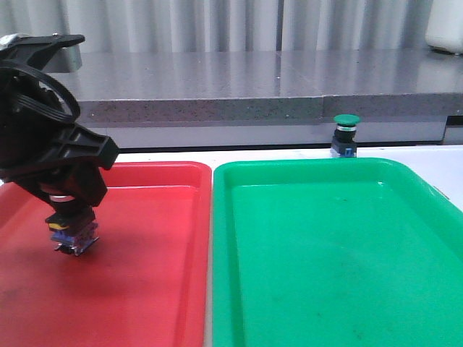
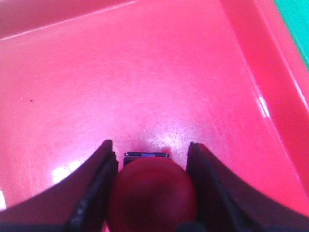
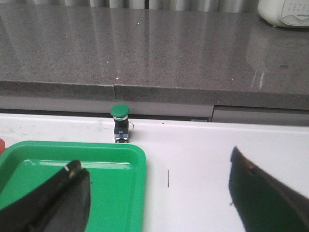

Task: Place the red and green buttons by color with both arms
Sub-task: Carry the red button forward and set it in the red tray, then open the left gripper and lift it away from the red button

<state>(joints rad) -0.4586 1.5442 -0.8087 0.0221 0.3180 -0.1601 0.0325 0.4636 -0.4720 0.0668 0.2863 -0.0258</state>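
**Red button gripped over the red tray; green button alone on the worktop**

The left claw [image 1: 71,217] hangs over the left part of the red tray [image 1: 159,275], its two fingers [image 2: 99,193] closed tight on the red button [image 2: 152,195]. The dark red cap sits pinched between them, while the black-and-blue body pokes out below the tips, close above the tray floor; whether it touches the floor cannot be told. In the left wrist view the cap fills the gap between the fingers, glossy red plastic all around it.

The right claw [image 3: 159,198] is spread wide with nothing between its fingers. One finger is over a corner of the green tray [image 3: 137,159], the other over bare white worktop [image 3: 193,154]. Well beyond the claw, the green button [image 3: 120,123] stands upright on the worktop, just past the tray's far rim and before a grey stone ledge [image 3: 154,53].
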